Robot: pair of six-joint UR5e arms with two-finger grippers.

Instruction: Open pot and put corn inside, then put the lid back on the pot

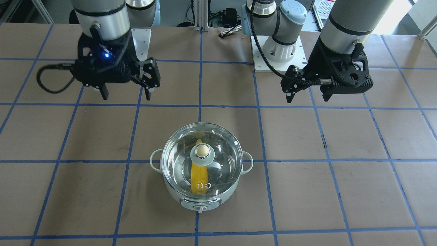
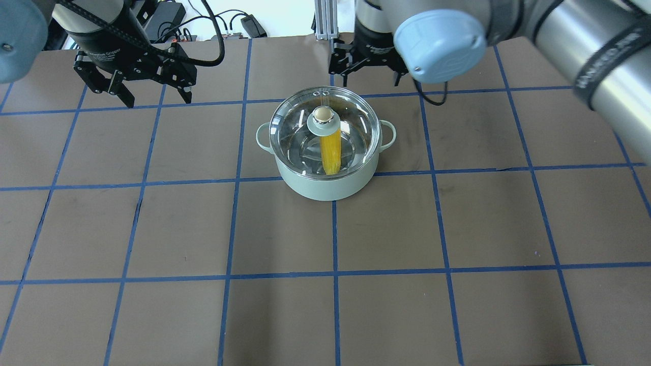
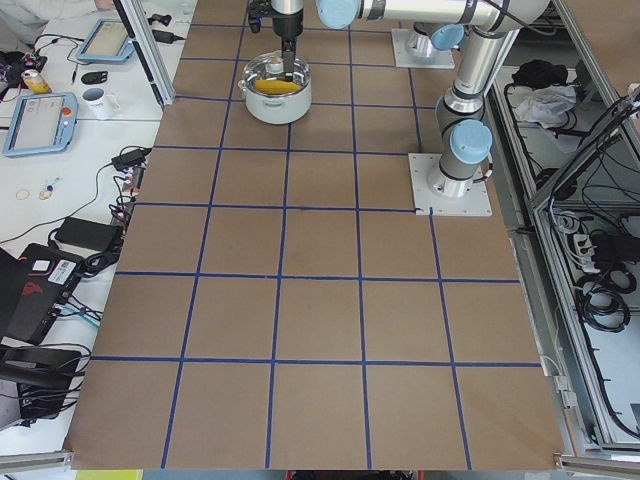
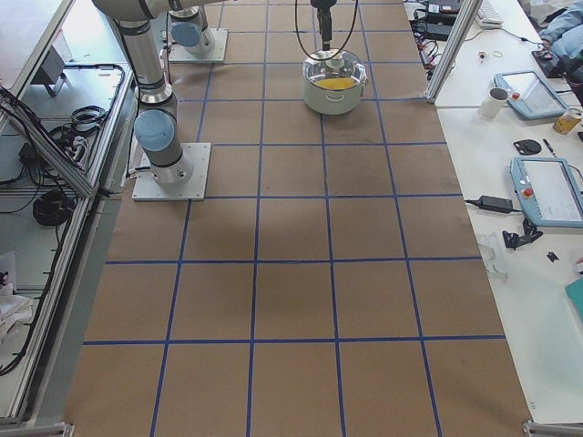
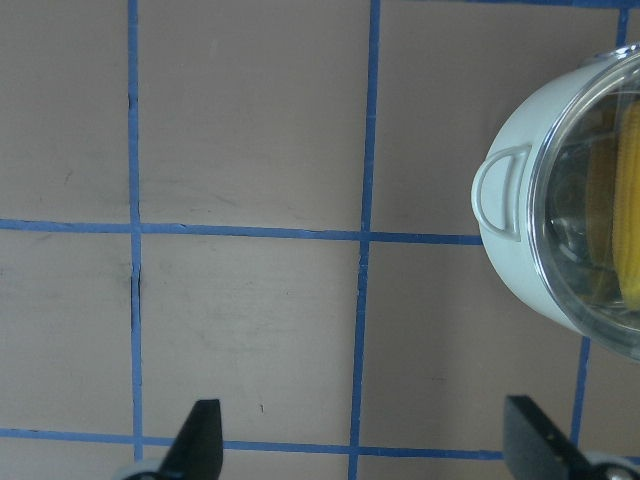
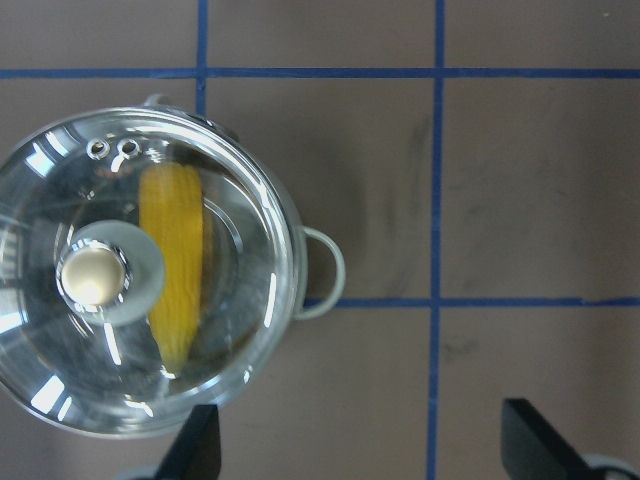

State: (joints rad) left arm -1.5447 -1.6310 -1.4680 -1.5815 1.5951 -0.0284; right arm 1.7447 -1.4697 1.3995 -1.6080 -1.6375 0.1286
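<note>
**Two Grippers Empty, Corn Shut Under Glass**

The pot (image 2: 330, 188) was found near the middle of the table (image 2: 407, 229). The lid (image 2: 356, 129) was seated level on its rim. The corn (image 2: 330, 152) was seen through the glass, lying on the steel floor inside. Its long axis was laid toward and away from the robot, with the tapered end apparently on the robot's side, and it passed beneath the lid's beige knob (image 2: 322, 115).

The left gripper (image 2: 157, 100) and the right gripper (image 2: 371, 79) were both held above the table, jaws spread wide and nothing between them. The pot was placed between the two, inward of each. It was only partly caught at the right edge of the left wrist view, and was shown almost whole on the left of the right wrist view. The right gripper was therefore judged the nearer (the left was well apart from the pot). Every step of the task was judged done. Were the lid to be handled again, the knob would be reached most readily by the right arm, from above.

The table was covered in brown paper ruled into squares by blue tape, scuffed in places. A white bench (image 3: 60, 200) was seen along the side opposite the robot, on which tablets (image 3: 38, 122), a mug (image 3: 100, 98) and cables (image 3: 100, 190) were laid.
</note>
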